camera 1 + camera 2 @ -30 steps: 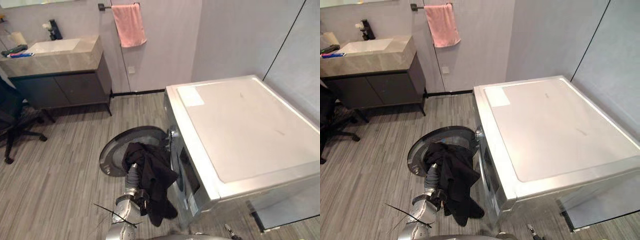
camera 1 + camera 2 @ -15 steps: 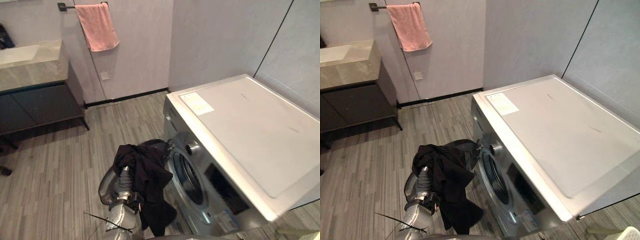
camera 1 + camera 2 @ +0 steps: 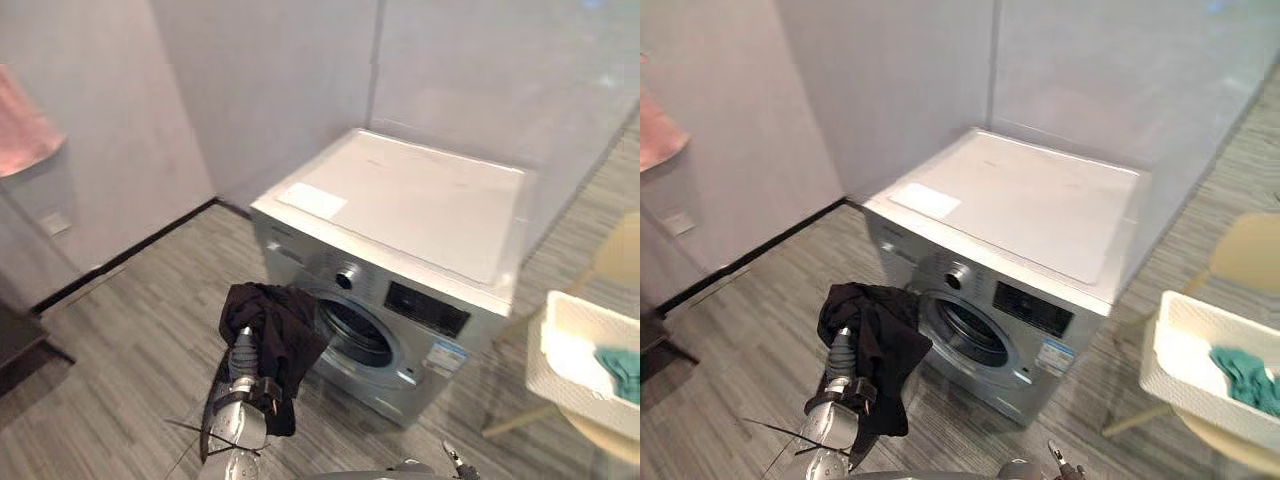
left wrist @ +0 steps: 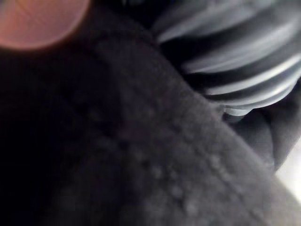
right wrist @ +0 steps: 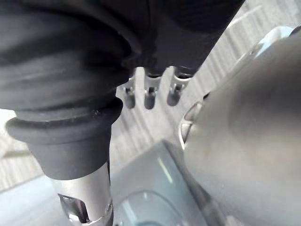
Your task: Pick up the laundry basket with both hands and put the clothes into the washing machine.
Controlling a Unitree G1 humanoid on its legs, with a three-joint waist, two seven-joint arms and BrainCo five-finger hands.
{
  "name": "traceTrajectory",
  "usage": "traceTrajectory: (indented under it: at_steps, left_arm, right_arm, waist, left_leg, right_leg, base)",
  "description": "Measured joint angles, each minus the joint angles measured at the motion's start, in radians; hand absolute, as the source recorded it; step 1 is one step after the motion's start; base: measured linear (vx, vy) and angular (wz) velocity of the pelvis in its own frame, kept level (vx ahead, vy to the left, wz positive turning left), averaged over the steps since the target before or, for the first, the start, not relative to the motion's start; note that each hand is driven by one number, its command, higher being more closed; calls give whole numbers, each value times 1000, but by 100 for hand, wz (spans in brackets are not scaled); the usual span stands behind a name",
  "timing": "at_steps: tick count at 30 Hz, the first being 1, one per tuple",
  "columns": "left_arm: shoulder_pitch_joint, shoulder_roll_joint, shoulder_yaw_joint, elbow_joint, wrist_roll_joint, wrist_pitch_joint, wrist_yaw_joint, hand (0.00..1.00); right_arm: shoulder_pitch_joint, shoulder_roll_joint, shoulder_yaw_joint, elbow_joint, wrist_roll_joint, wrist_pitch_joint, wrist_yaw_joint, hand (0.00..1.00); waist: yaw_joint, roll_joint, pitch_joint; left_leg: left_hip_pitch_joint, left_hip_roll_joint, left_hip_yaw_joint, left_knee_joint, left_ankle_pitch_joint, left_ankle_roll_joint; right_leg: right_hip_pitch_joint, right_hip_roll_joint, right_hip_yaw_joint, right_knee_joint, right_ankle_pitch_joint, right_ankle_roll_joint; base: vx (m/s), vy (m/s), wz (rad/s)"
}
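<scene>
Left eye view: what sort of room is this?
Probably a home laundry or bathroom corner: a front-loading washing machine, a white laundry basket to its right, and a hanging pink towel.

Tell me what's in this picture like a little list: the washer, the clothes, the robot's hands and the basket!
Washing machine: silver, round front opening dark and uncovered
Black clothes: draped over the left hand, next to the opening
Left hand: raised, fingers hidden under the cloth
Right hand: fingers straight, holding nothing
Laundry basket: white, off to the robot's right, not held
Teal cloth: lying inside the basket
</scene>
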Motion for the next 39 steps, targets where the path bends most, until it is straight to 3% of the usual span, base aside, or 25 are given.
traceTrajectory:
  at_steps: [7, 8, 10, 11, 13, 14, 15, 17, 18, 19, 20, 22, 23, 24, 28, 32, 36, 37, 39]
  left_arm:
    - [-43, 3, -59, 1, -7, 6, -22, 100]
    - [-42, 2, -51, 1, -7, 9, -24, 100]
    - [-40, 1, -46, 0, -13, 11, -24, 100]
    - [-29, 1, -40, -2, -13, 11, -24, 100]
    - [9, 1, -17, -6, -16, 12, -22, 100]
    - [19, 3, -16, -6, -23, 11, -21, 100]
    - [19, 4, -19, -6, -23, 13, -21, 100]
    - [28, 8, -24, -6, -25, 19, -22, 100]
    - [39, 7, -21, -6, -25, 19, -21, 100]
    - [64, 5, -20, -6, -27, 19, -21, 100]
    - [68, 5, -24, 9, -34, 19, -22, 100]
    - [59, 2, -33, 56, -35, 20, -23, 100]
    - [52, 7, -32, 88, -35, 20, -22, 100]
    - [50, 19, -27, 94, -35, 20, -22, 100]
    - [44, 71, -31, 97, -40, 20, -30, 100]
    - [41, 94, -51, 105, -41, 17, -45, 100]
    - [38, 80, -138, 110, -42, 15, -59, 100]
    - [27, 74, -155, 109, -42, 12, -63, 100]
    - [-15, 74, -182, 107, -44, 6, -62, 100]
  right_arm:
    - [40, -2, -9, 1, 2, 0, -25, 0]
    - [36, 2, -14, 11, 3, -1, -25, 0]
    - [36, 2, -21, 22, 3, 0, -23, 0]
    - [41, -7, -24, 22, 3, 1, -22, 0]
    - [37, -21, -10, 20, 0, 4, -22, 0]
    - [34, -26, 6, 19, -1, 3, -23, 0]
    - [31, -26, 12, 18, -2, 3, -25, 0]
    - [19, -21, 25, 17, -10, 12, -40, 0]
    - [13, -20, 29, 18, -10, 12, -42, 0]
    - [1, -23, 38, 24, -13, 10, -40, 0]
    - [-17, -36, 30, 49, -19, 6, -37, 0]
    - [-38, -66, 30, 71, -25, 2, -37, 0]
    - [-43, -75, 31, 87, -22, 2, -36, 0]
    - [-49, -67, 32, 88, -19, 1, -35, 0]
    - [-46, -63, 68, 109, -8, -1, -3, 0]
    - [-47, -77, 115, 108, -9, -3, 20, 0]
    - [-77, -121, 154, 101, -11, -12, 28, 0]
    - [-93, -133, 164, 90, -11, -12, 27, 0]
    - [-130, -133, 184, 56, -11, -13, 24, 0]
  waist:
    - [6, 18, -12]
    - [7, 10, -3]
    - [25, 19, 24]
    - [43, 20, 27]
    - [71, 26, 21]
    - [68, 28, 22]
    - [58, 27, 22]
    - [64, 2, 34]
    - [64, -4, 34]
    - [64, -6, 27]
    - [62, 13, 26]
    - [56, 63, 12]
    - [44, 66, -1]
    - [31, 58, -6]
    - [33, 29, -8]
    - [29, 42, 0]
    - [30, 69, 89]
    - [34, 76, 126]
    - [29, 58, 214]
  left_leg:
    - [11, 24, -28, 14, 41, -9]
    - [-18, 54, -41, 130, 42, -8]
    - [-114, 130, -113, 428, 67, 26]
    - [-183, 170, -190, 602, 129, 52]
    - [-275, 166, -326, 774, 251, 46]
    - [-301, 149, -366, 775, 221, 72]
    - [-317, 147, -374, 747, 191, 76]
    - [-295, 132, -418, 571, 89, 48]
    - [-269, 119, -443, 497, 73, 34]
    - [-215, 80, -514, 323, 64, 17]
    - [-160, 58, -585, 148, 84, -1]
    - [-107, 63, -585, 23, 112, -54]
    - [-80, 44, -563, -15, 98, -48]
    - [-86, 12, -544, -32, 93, -39]
    - [-81, -41, -495, -48, 88, -26]
    - [-81, -47, -479, -54, 89, -23]
    - [-118, -25, -474, -38, 89, -24]
    - [-165, -20, -467, 1, 88, -24]
    - [-244, -14, -468, 87, 79, -26]
  right_leg:
    - [44, 56, -5, -69, 12, -4]
    - [73, 67, -2, -99, 9, 4]
    - [127, 88, 7, -128, 7, -2]
    - [151, 110, 32, -128, 2, -8]
    - [160, 128, 111, -131, -4, -14]
    - [156, 124, 121, -137, -4, -14]
    - [148, 123, 124, -144, -3, -14]
    - [137, 119, 183, -181, 37, -9]
    - [142, 115, 202, -196, 47, -2]
    - [141, 110, 239, -221, 66, 14]
    - [140, 110, 271, -232, 82, 40]
    - [139, 119, 301, -255, 103, 77]
    - [150, 105, 316, -299, 129, 105]
    - [162, 75, 319, -343, 158, 126]
    - [185, 30, 335, -455, 239, 150]
    - [192, 35, 336, -506, 270, 157]
    - [132, 53, 346, -466, 272, 148]
    - [68, 52, 361, -392, 253, 144]
    - [-44, 45, 373, -236, 200, 136]
  base:
    - [40, -26, -5]
    - [12, -63, -5]
    - [-14, -81, -30]
    - [4, -38, -53]
    - [86, 62, -103]
    - [109, 103, -87]
    - [94, 80, -31]
    - [158, 101, -41]
    - [150, 122, -83]
    - [132, 227, -97]
    - [158, 296, -95]
    - [129, 324, -63]
    - [130, 333, -37]
    - [134, 373, -18]
    - [57, 210, -24]
    - [-20, 30, -16]
    - [-119, -43, -8]
    - [-170, -48, -10]
    - [-190, -61, -3]
